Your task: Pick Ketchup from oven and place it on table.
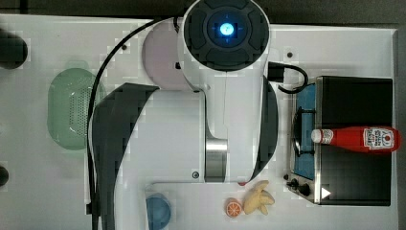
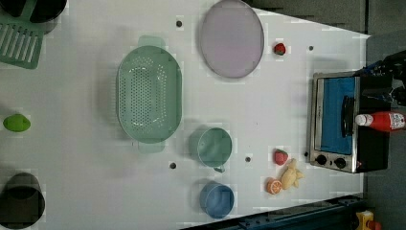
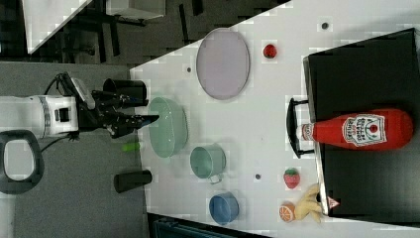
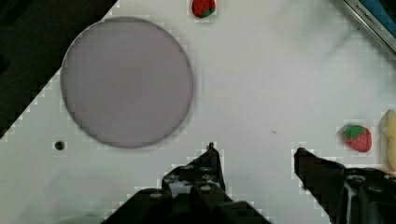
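Note:
The ketchup, a red bottle with a white cap, lies on its side on the black roof of the oven at the top view's right, cap over the oven's front edge. The ketchup also lies there in the right view. The oven door is closed. My gripper is open with nothing between its fingers, hanging above the white table between the lilac plate and a strawberry. It is well away from the bottle. The arm hides the gripper in the top view.
A green colander, teal cup and blue bowl stand mid-table. Two strawberries, an orange slice and a banana bunch lie in front of the oven. A lime lies at the left view's left.

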Controlling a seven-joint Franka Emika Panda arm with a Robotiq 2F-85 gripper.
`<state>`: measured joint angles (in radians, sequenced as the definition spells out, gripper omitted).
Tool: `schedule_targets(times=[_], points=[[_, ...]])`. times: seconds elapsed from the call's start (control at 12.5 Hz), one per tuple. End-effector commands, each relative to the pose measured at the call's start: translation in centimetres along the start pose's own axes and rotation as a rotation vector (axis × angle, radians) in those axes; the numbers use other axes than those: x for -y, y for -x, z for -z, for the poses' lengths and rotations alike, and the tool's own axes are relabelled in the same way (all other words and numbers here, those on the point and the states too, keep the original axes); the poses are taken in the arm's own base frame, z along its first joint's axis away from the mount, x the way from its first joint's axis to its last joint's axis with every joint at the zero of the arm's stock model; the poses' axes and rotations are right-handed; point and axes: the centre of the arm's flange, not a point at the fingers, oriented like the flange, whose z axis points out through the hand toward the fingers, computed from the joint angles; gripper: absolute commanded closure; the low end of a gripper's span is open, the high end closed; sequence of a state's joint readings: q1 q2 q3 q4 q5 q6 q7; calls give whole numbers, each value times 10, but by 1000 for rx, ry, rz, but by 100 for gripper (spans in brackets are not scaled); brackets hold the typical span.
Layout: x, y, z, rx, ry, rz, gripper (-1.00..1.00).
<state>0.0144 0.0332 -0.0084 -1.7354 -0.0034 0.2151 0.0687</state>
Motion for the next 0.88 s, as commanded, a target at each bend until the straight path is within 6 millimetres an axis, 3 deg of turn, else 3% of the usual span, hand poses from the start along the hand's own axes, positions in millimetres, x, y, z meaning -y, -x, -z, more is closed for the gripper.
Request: schedule_targets(times=[0.08, 0.16, 0.24, 0.56, 0.88], points=[[-124, 95, 109, 74, 42, -11, -48], [-124, 95, 109, 74, 42, -11, -85], [-126, 90, 106, 75, 44, -21, -100], [-145, 42, 92, 73, 8, -113, -100], [-194, -54, 44, 70, -30, -309, -100]])
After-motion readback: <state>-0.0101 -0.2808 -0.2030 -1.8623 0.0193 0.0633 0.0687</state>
